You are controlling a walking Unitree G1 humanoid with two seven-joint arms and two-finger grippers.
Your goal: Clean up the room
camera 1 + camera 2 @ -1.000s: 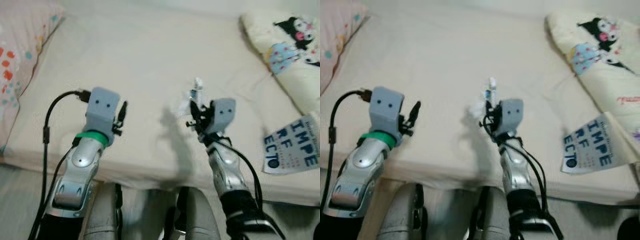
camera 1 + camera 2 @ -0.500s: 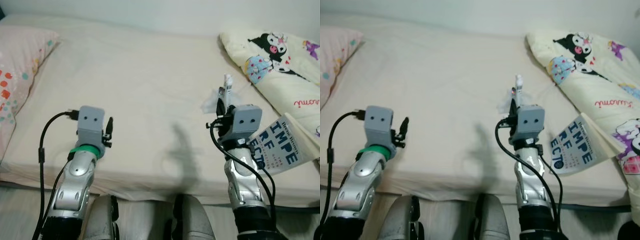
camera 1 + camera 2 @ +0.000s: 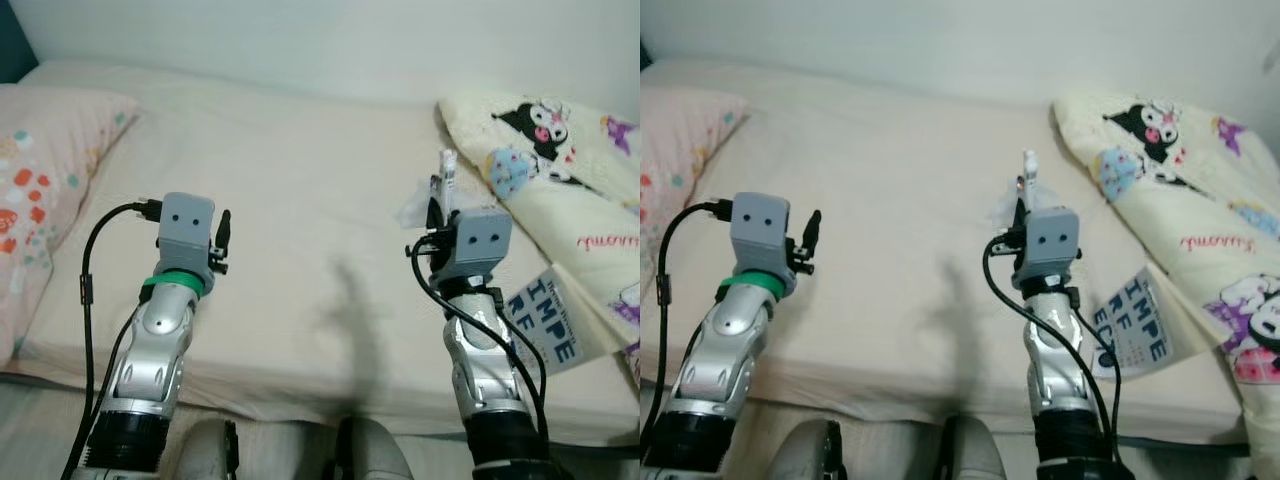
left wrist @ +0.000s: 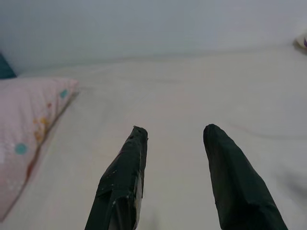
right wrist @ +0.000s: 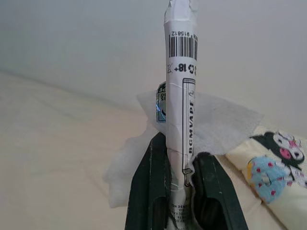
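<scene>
1. The right gripper [image 5: 178, 165] is seen clamped on a slim white wrapper [image 5: 180, 91] printed with a barcode, with a crumpled white tissue [image 5: 220, 120] pinched in alongside it.
2. The wrapper is held upright between the two black fingers [image 5: 152, 191], its top end raised well above the fingertips; the tissue is bunched behind and to both sides of it.
3. In the head views, the right gripper [image 3: 437, 212] is raised above the bed [image 3: 300, 200], at about 3 o'clock from the scene centre, with the wrapper [image 3: 447, 170] pointing toward 12 o'clock.
4. The left gripper [image 4: 172, 136] is held with its fingers [image 4: 125, 167] apart, a clear gap between them; nothing is held or touched.
5. In the head views, the left gripper [image 3: 224, 230] is raised over the bed at about 9 o'clock, well apart from the right gripper.
6. A pink patterned pillow [image 3: 40, 210] is seen lying on the bed at 9 o'clock.
7. A cream cartoon-print quilt [image 3: 560, 170] is seen lying at 2 o'clock.
8. A booklet with blue lettering [image 3: 545, 320] is seen lying on the bed at 4 o'clock, just beside the right arm and partly under the quilt edge.
</scene>
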